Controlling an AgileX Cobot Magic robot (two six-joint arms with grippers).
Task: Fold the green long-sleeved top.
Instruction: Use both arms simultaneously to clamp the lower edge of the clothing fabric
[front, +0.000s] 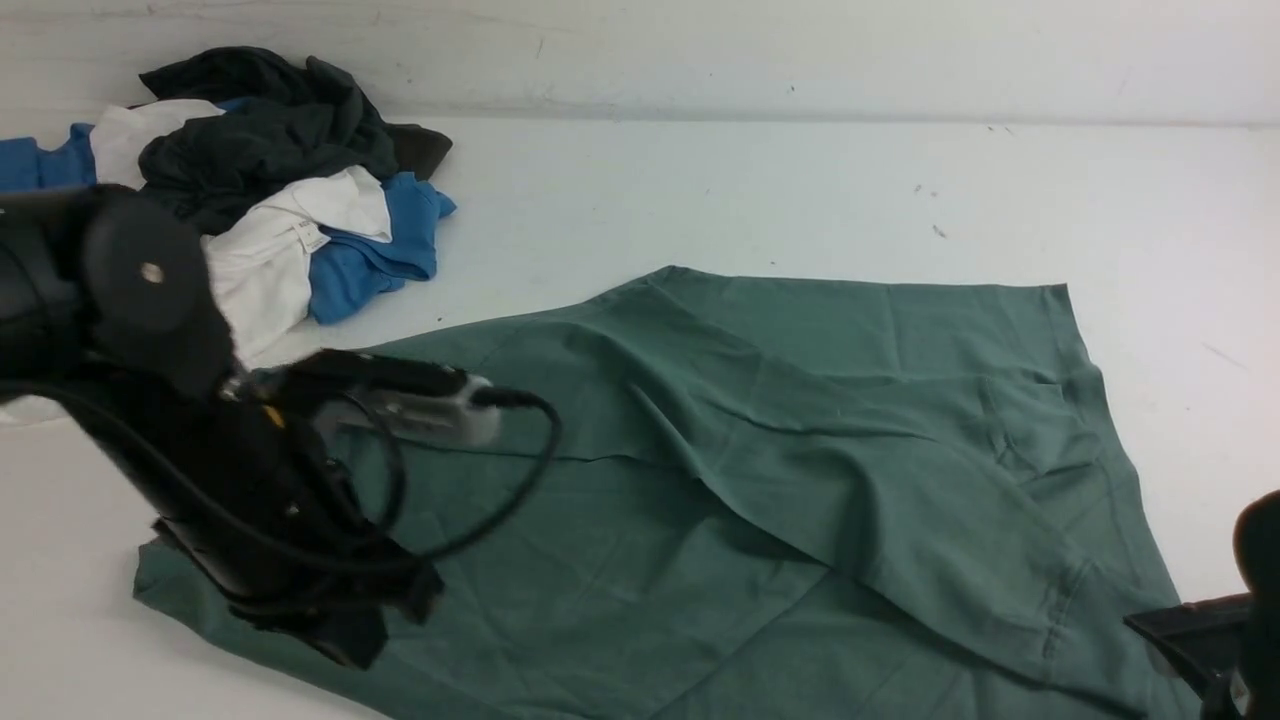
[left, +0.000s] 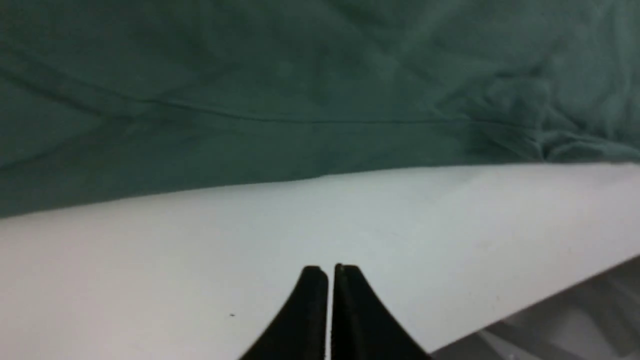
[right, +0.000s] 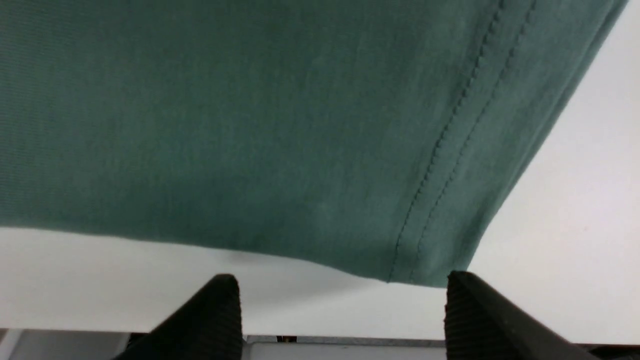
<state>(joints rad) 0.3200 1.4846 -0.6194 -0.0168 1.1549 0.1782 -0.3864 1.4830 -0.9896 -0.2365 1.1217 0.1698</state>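
The green long-sleeved top (front: 800, 450) lies spread and creased over the middle and right of the white table (front: 760, 190), with a fold running diagonally across it. My left arm (front: 200, 480) reaches over the top's near-left corner. In the left wrist view my left gripper (left: 330, 270) is shut with nothing between its jaws, hovering above bare table just short of the cloth's edge (left: 300, 150). My right gripper (right: 342, 282) stands open, and the top's stitched hem corner (right: 430, 260) lies just beyond its fingertips, not between them.
A pile of other clothes sits at the back left: a black garment (front: 270, 130), a white shirt (front: 270, 250) and a blue shirt (front: 370, 260). The table's near edge (left: 550, 295) runs close behind my left gripper. A wall (front: 700, 50) bounds the far side.
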